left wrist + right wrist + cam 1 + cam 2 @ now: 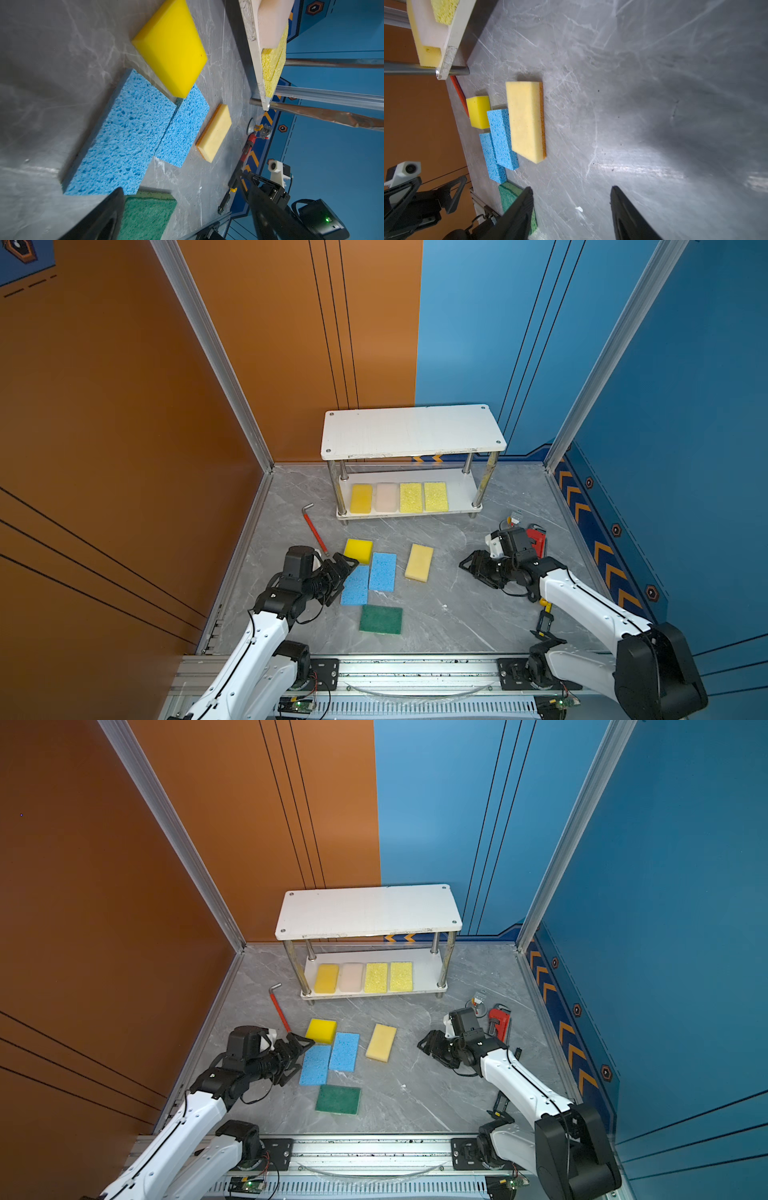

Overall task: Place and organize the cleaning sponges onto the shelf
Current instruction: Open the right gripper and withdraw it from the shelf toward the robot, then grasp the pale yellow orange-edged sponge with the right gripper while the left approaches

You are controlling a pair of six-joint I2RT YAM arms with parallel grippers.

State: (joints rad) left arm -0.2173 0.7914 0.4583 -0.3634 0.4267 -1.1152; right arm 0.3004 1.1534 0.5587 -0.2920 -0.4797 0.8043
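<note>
The shelf point(413, 431) stood mid-frame in both top views, its top board bare and four sponges point(410, 497) rowed on its lower board: one bright yellow, one cream-pink, two pale yellow. The left gripper point(346, 577) at lower left and the right gripper point(468, 571) at lower right hung spread and empty. Five more lay on the table point(457, 614) between them, two blue, one yellow, one tan, one green; I judged it under half done.

No words, numbers or brand names can be read anywhere. The only signs are printed marks. A row of orange chevrons point(614, 573) runs along the dark strip point(598, 531) at the foot of the right-hand wall in both top views, with hexagon badges point(652, 593) among them. Two small chevrons point(436, 457) sit behind the rack, and a partly cut-off emblem point(20, 249) is in the upper left corner.
</note>
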